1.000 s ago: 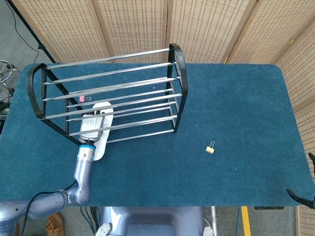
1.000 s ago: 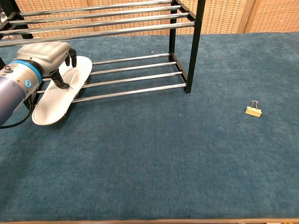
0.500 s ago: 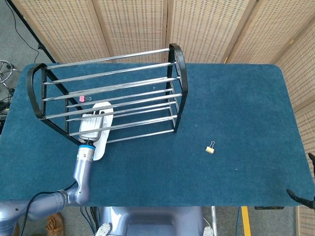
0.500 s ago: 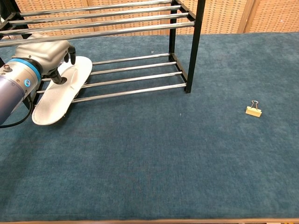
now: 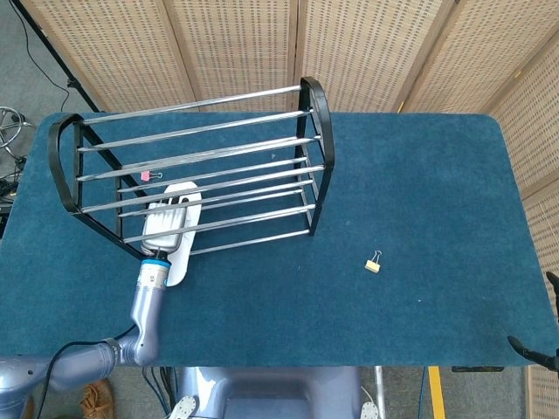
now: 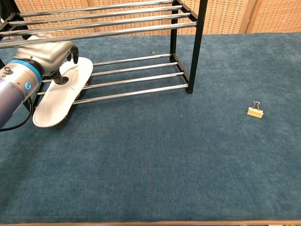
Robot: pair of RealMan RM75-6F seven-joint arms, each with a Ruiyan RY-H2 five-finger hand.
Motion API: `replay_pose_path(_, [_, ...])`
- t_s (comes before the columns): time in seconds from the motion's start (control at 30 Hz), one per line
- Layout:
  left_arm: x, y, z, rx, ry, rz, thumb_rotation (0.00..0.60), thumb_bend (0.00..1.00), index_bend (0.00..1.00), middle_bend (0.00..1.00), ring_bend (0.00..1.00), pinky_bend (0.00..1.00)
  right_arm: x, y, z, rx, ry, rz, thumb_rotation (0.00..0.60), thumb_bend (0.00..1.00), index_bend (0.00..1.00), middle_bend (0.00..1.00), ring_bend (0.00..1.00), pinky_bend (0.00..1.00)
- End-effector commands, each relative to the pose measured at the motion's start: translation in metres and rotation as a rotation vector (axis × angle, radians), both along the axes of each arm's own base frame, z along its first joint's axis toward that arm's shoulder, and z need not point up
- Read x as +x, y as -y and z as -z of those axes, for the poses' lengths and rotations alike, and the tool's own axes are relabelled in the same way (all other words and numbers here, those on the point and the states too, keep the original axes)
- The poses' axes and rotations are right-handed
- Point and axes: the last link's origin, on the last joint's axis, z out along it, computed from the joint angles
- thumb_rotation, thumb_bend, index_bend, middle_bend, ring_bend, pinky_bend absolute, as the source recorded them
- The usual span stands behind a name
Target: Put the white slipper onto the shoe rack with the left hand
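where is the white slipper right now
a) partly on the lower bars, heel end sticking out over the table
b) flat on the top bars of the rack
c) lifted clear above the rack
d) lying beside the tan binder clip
a: in the chest view the white slipper lies across the lower bars of the shoe rack under the left hand, its near end out over the table.

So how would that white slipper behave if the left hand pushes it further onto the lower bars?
The white slipper looks thin and flat, so it is probably light and somewhat floppy. Lying partly across the smooth metal bars of the shoe rack, it would likely slide easily under the left hand, though its heel, hanging off the front bar, might sag or catch. It seems unlikely to roll.
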Motion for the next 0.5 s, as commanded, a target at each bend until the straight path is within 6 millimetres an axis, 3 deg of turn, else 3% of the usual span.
replay_pose_path(0.03, [0.0014, 0.004, 0.0019, -0.006, -0.002, 0.009, 0.6, 0.29, 0.38, 0.36, 0.35, 0.46, 0.0, 0.0, 0.0003, 0.002, -0.001, 0.0, 0.6, 0.0, 0.0, 0.0, 0.0, 0.0])
replay_pose_path(0.5, [0.0027, 0.0092, 0.0052, -0.018, -0.018, 0.021, 0.6, 0.29, 0.38, 0.36, 0.35, 0.46, 0.0004, 0.0002, 0.0007, 0.003, -0.001, 0.0, 0.6, 0.0, 0.0, 0.0, 0.0, 0.0])
